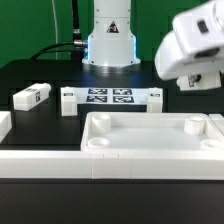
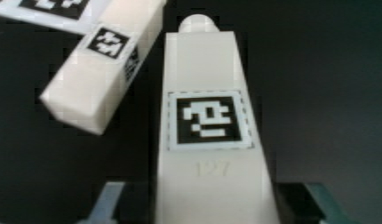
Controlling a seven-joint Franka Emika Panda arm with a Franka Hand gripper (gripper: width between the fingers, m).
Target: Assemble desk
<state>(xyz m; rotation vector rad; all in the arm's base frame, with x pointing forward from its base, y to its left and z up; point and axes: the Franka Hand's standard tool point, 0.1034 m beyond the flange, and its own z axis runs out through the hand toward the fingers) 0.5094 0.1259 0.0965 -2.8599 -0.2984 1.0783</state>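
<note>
**Leg Clamped in the Pincer**

The pincer [image 2: 206,208] was partly closed, its fingers [image 2: 110,204] pressed to both sides of a tagged white leg [image 2: 206,110]. A second leg [image 2: 95,72] lay just beside it on the black table [image 2: 330,90]. Up front, the desk top [image 1: 150,140] sat rim-up, with a third leg [image 1: 32,96] behind it towards the exterior view's left.

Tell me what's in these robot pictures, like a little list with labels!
Gripper: gripper shut on a white plastic block leg with a square tag
Next to it: second white tagged leg, tilted
Desk top: wide white rimmed plastic tray, no legs on it
Exterior view's left: third white tagged leg lying on black table
Middle: marker board
</note>
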